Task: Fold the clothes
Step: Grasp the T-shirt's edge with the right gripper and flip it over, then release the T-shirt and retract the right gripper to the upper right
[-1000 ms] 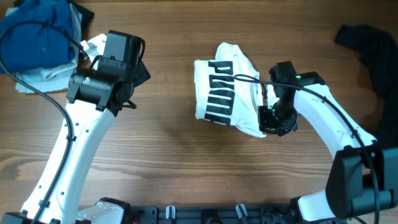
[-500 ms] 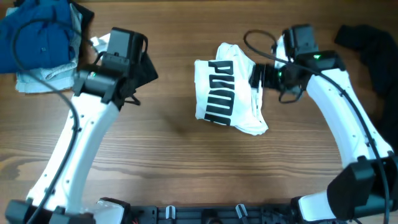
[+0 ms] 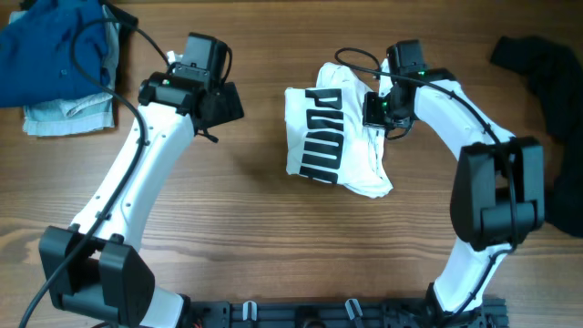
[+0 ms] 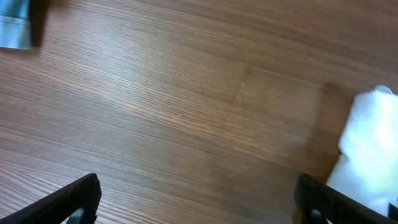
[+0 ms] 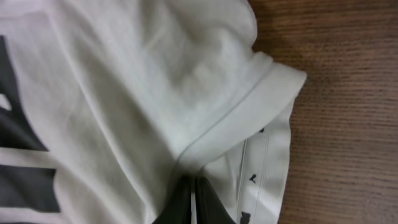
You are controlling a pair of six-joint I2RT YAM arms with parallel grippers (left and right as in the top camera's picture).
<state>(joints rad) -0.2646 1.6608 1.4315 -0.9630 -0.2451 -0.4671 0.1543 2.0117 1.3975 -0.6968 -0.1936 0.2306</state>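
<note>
right gripper [image 5: 190,199] clamped tight on a fold of the shirt [image 3: 328,137]; i'd lift low, drag inward evenly. left gripper [image 4: 196,193] spread wide, holding nothing, over table [image 4: 186,93].

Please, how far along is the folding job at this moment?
Done, it seems: a stack of blue and pale clothes lies at the far left corner. In hand: the white T-shirt with black lettering is a compact but rumpled bundle; the right gripper appears shut on its fabric, and the left gripper is open over the wooden table. Left: neatening that shirt, and the crumpled black garment at the right edge, untouched.
</note>
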